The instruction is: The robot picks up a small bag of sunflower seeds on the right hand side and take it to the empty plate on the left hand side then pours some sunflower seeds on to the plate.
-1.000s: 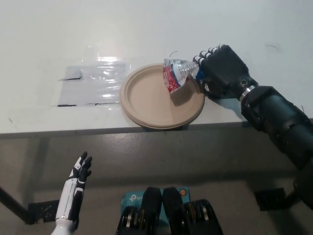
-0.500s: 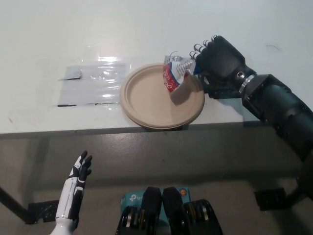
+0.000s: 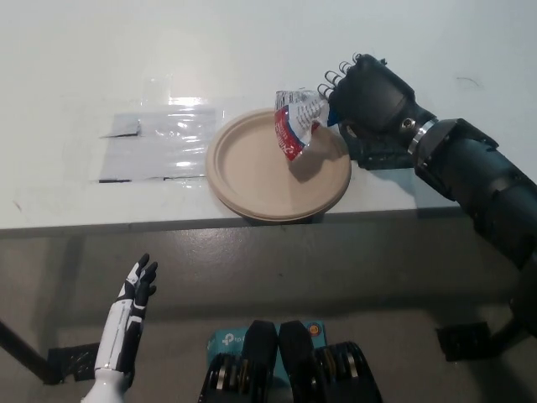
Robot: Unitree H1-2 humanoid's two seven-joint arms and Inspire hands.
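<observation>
Head view: the black right hand [image 3: 369, 105] is positioned over the right edge of the plate [image 3: 252, 180], with its arm entering from the lower right. Its fingers [image 3: 336, 81] are pinching the upper end of the bag [image 3: 295, 124], a small crumpled red, white and silver packet. The bag is held tilted above the upper right part of the plate, with its lower end pointing down and to the left toward the plate's inner surface; whether that end touches the plate cannot be determined. The bag casts a shadow on the plate just beneath it. No seeds can be made out on the plate. The plate is round and tan, and it rests on the white desk [image 3: 252, 42] close to the near edge. A clear plastic sheet [image 3: 159, 144] lies flat on the desk just beside the plate, on its left. The white left hand [image 3: 134, 298] is located at the lower left, below the desk edge and well apart from the plate, with its fingers spread and holding nothing.
</observation>
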